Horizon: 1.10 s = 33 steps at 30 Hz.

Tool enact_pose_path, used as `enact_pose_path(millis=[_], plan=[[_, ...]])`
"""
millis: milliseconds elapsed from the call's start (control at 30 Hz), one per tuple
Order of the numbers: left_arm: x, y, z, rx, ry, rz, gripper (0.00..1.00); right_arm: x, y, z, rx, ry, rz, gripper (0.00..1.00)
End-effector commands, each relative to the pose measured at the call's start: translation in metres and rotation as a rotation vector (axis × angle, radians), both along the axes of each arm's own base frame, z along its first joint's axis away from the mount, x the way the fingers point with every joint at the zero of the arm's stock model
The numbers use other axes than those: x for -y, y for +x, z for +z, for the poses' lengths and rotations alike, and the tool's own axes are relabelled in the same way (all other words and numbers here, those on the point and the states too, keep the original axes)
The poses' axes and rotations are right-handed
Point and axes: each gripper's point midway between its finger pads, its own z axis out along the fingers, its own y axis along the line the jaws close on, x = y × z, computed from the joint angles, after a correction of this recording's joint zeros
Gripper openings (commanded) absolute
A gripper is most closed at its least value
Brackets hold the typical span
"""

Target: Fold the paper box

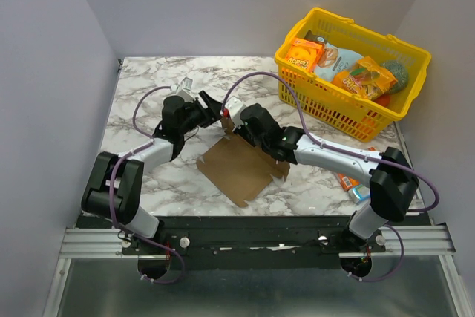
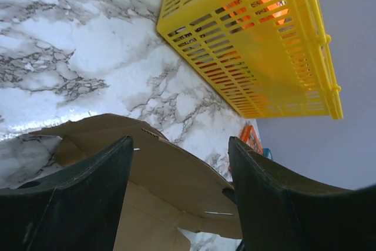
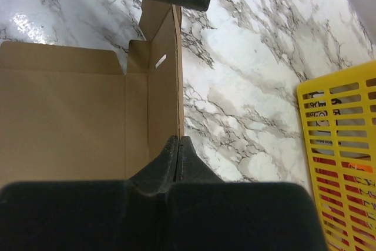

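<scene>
Paper box (image 1: 239,172) lies mid-table, near the front edge, just under both wrists. The flat blank's long axis runs diagonally, far-left to near-right. 1 side flap is raised upright along the far-right edge, and the main panel is flat on the table (image 1: 148,87).

There is bare marble to the left and far side of the box. The yellow basket (image 1: 338,116) fills the far-right corner, well apart from the box. A small orange pack (image 1: 346,180) lies by the right arm at the table's right edge. Grey walls close in the left, back and right.

Left gripper (image 2: 179,148): 2 dark fingers spread wide, holding nothing, over a curved-up flap of the box. Right gripper (image 3: 188,69): fingers shut, pressed together. The fingertips meet the raised flap's top edge.

The box is thin, matte brown cardboard, unprinted, with a notched tab and a short slit near the fold. The marble top is glossy white with grey veins. The basket is slotted plastic.
</scene>
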Motion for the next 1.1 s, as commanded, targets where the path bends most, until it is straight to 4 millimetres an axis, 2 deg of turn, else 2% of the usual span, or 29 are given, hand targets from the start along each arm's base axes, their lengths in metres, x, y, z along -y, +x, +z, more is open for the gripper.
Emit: enact_pose_path(millis=[0,167,200,267,300,400,467,633,733,867,933,967,1067], plan=[[0.017,-0.009,-0.002,-0.034,-0.052,-0.065,0.74,0.011,-0.018,-0.055,-0.131,-0.123,0.014,0.01],[0.020,-0.010,-0.009,-0.058,-0.072,-0.069,0.67,0.010,-0.018,-0.054,-0.131,-0.122,0.019,0.01],[0.022,-0.010,-0.010,-0.062,-0.078,-0.074,0.61,0.010,-0.018,-0.055,-0.131,-0.124,0.019,0.01],[0.024,-0.010,-0.009,-0.061,-0.099,-0.084,0.56,0.010,-0.018,-0.055,-0.131,-0.123,0.017,0.01],[0.024,-0.010,-0.009,-0.061,-0.105,-0.086,0.49,0.010,-0.018,-0.055,-0.133,-0.122,0.020,0.01],[0.026,-0.009,-0.013,-0.073,-0.117,-0.086,0.40,0.008,-0.019,-0.054,-0.138,-0.112,0.025,0.01],[0.026,-0.008,-0.015,-0.071,-0.127,-0.084,0.38,0.007,-0.021,-0.055,-0.148,-0.108,0.028,0.02],[0.028,-0.008,-0.021,-0.084,-0.148,-0.089,0.26,0.007,-0.026,-0.057,-0.170,-0.087,0.026,0.09],[0.026,-0.008,-0.023,-0.083,-0.132,-0.085,0.22,0.006,-0.029,-0.050,-0.177,-0.053,0.019,0.17],[0.024,-0.009,-0.031,-0.095,-0.105,-0.072,0.18,0.001,-0.032,-0.038,-0.188,0.007,0.013,0.35],[0.023,-0.009,-0.033,-0.099,-0.102,-0.072,0.16,-0.001,-0.033,-0.032,-0.197,0.027,0.004,0.39],[0.024,-0.009,-0.035,-0.098,-0.099,-0.074,0.15,-0.001,-0.033,-0.031,-0.203,0.034,-0.002,0.48],[0.024,-0.010,-0.039,-0.105,-0.094,-0.080,0.13,-0.002,-0.036,-0.025,-0.237,0.071,-0.030,0.64]])
